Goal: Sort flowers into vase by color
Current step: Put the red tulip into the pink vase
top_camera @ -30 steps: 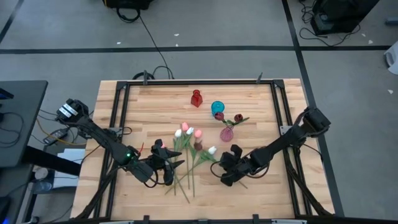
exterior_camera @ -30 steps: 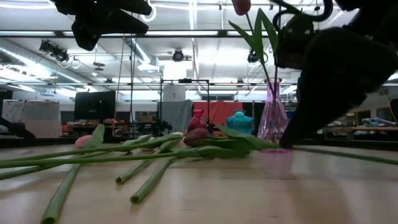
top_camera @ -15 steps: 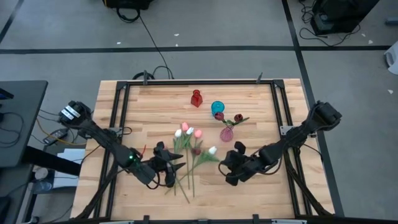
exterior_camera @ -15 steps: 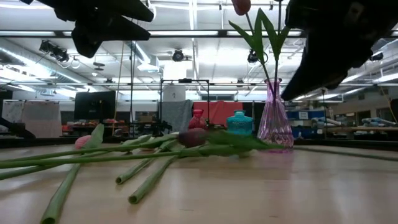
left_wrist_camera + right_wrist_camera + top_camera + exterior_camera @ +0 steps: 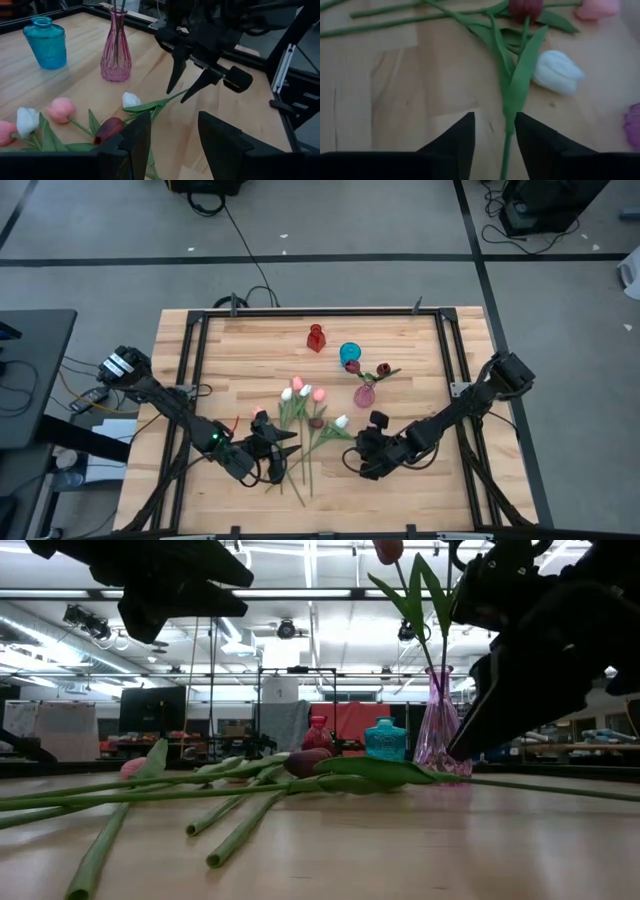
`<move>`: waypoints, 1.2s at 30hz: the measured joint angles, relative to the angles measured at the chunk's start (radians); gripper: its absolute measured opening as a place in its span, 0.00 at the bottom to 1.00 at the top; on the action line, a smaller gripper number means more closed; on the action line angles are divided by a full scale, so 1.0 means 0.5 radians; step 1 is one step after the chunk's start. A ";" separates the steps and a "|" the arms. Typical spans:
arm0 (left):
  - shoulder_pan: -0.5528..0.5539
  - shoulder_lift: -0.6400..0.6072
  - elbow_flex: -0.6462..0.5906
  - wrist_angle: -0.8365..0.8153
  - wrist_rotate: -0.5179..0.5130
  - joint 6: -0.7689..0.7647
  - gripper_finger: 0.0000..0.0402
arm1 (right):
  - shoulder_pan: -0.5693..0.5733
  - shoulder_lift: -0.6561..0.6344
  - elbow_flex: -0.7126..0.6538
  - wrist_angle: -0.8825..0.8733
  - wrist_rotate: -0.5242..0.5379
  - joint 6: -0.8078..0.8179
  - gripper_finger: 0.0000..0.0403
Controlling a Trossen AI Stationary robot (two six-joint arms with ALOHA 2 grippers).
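Several tulips (image 5: pixel 300 430) with white, pink and maroon heads lie flat on the table's middle, stems toward the near edge. Two maroon ones stand with their stems in the pink vase (image 5: pixel 365 394). My right gripper (image 5: pixel 355 458) is open and low. Its fingers stand on either side of the stem (image 5: pixel 509 125) of a white tulip (image 5: pixel 557 72), just below the leaves. My left gripper (image 5: pixel 285 442) hovers open above the stems on the pile's left side, with nothing between its fingers (image 5: pixel 135 140).
A blue vase (image 5: pixel 349 354) and a small red vase (image 5: pixel 316 338) stand behind the pink one, toward the far edge. A black frame (image 5: pixel 195 380) runs along the table's left, right and far sides. Bare wood lies at the near right.
My right gripper rose off the table and swung toward the right edge. It then came back down and leftward, rolling as it went, to the white tulip's stem. The maroon tulip on the table has shifted a little.
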 joint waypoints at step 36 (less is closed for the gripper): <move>0.005 0.000 0.000 0.038 0.006 -0.007 0.42 | -0.182 0.116 -0.001 0.040 -0.137 0.067 0.06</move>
